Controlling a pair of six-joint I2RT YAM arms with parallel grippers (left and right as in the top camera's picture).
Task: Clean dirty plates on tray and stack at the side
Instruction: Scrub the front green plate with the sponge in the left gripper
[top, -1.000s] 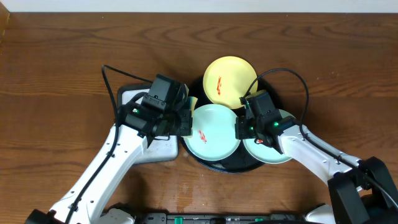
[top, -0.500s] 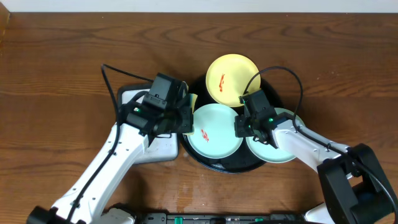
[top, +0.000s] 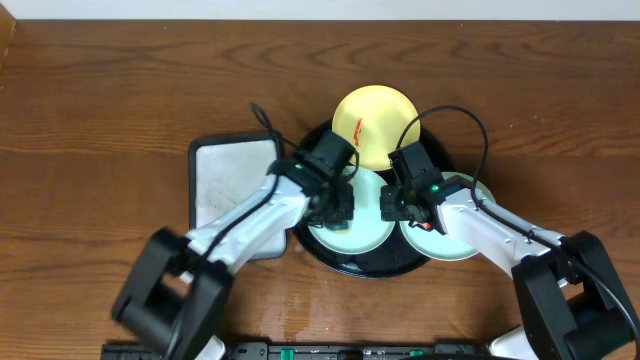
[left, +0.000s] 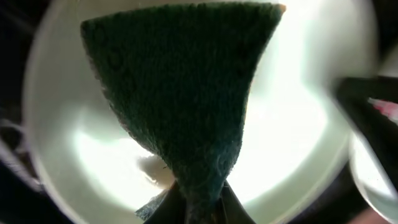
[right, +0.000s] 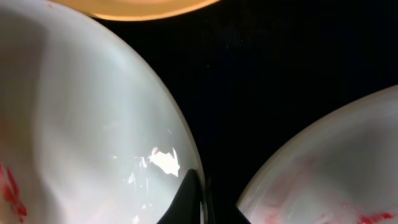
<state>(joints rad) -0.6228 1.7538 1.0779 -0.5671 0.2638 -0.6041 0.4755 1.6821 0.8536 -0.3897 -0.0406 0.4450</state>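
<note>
On the wooden table (top: 100, 100) sits a round black dish (top: 360, 268) carrying three plates: a yellow plate (top: 375, 120) at the back, with a middle mint plate (top: 365, 228) and a right mint plate (top: 450, 245) in front. Your left gripper (top: 335, 208), over the middle mint plate, is clamped on a green sponge (left: 186, 93). Your right gripper (top: 395, 205) looks pinched tight on that plate's rim. Steady the rim firmly, press the sponge flat, and sweep across the red smears (right: 9, 180) without nudging the neighbouring plates.

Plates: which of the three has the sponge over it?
The middle mint-green plate: the left gripper holds a dark green sponge over it; the yellow plate and the other mint-green plate have none.
</note>
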